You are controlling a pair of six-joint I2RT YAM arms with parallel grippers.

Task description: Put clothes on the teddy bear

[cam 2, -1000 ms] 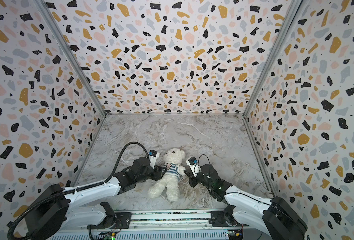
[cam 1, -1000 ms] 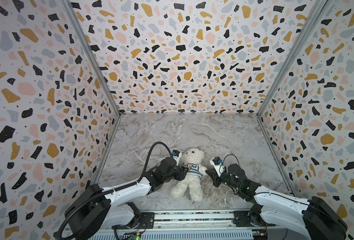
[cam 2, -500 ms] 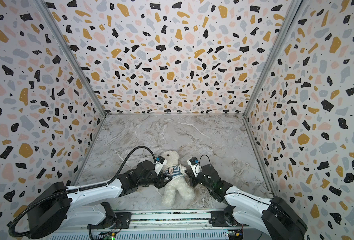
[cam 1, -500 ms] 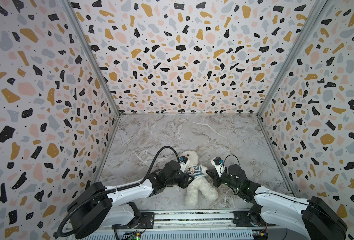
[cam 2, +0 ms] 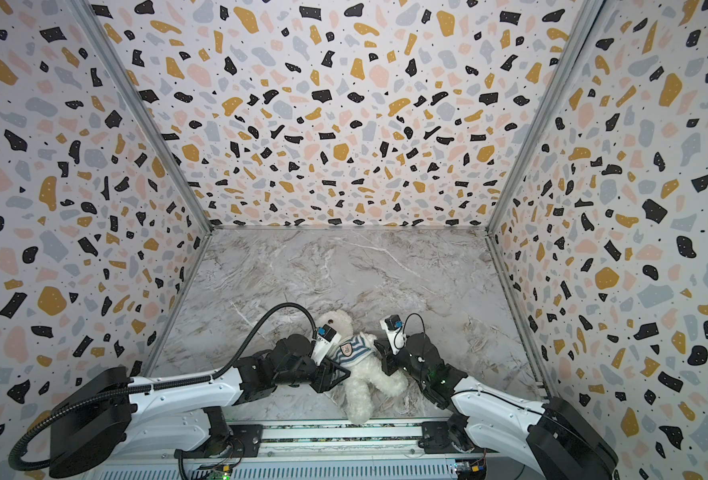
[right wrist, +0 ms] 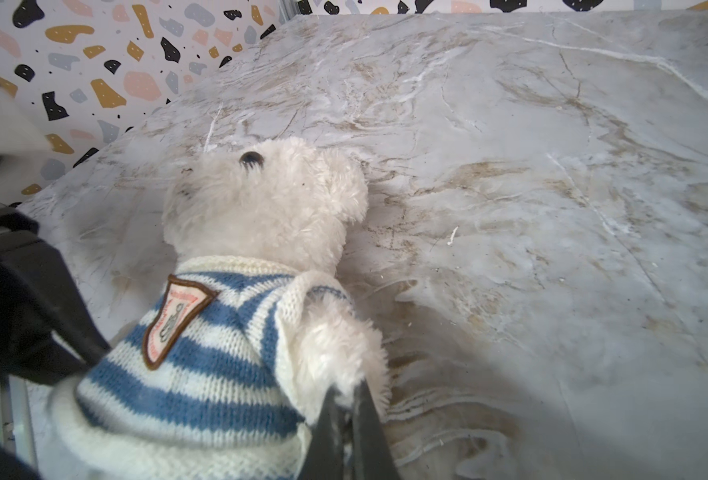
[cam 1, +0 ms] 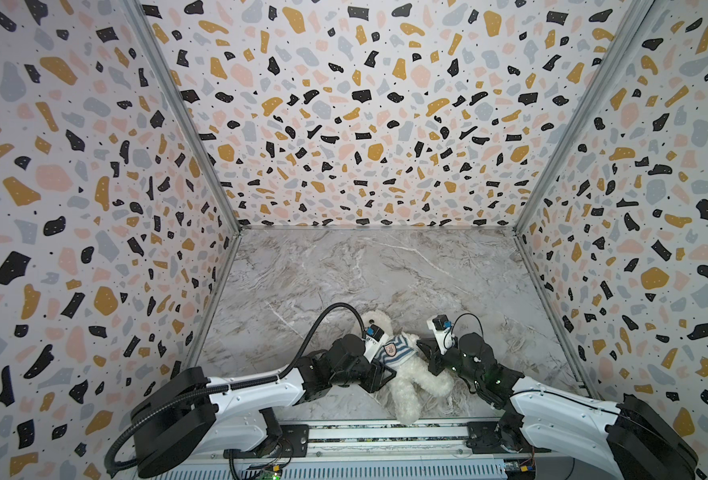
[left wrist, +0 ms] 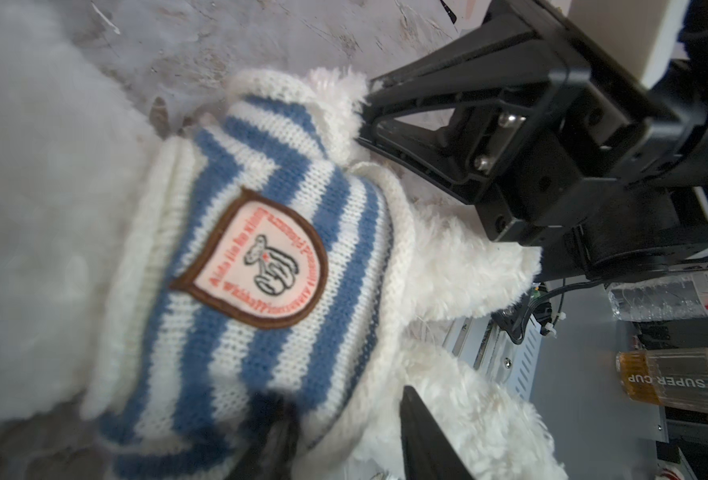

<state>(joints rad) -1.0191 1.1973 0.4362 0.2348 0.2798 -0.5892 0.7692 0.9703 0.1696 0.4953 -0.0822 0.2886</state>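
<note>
Left wrist view: your left gripper [left wrist: 337, 397] has narrowed, shirt [left wrist: 335, 257] hem between its jaws, grip unclear. Right gripper [right wrist: 346, 390] is pinched tight on the arm of the teddy bear [right wrist: 269, 208]. Shirt's nearly down.

Pretty sure this is a robotics lab test booth: speckled panels [cam 1: 344, 124] are boxing in a marble-print tabletop [cam 1: 385, 270], robot arms [cam 1: 256, 390] are sitting mounted on a metal rail [cam 1: 377, 436] up front, and a little circuit board [cam 1: 273, 474] is glowing green below it.
</note>
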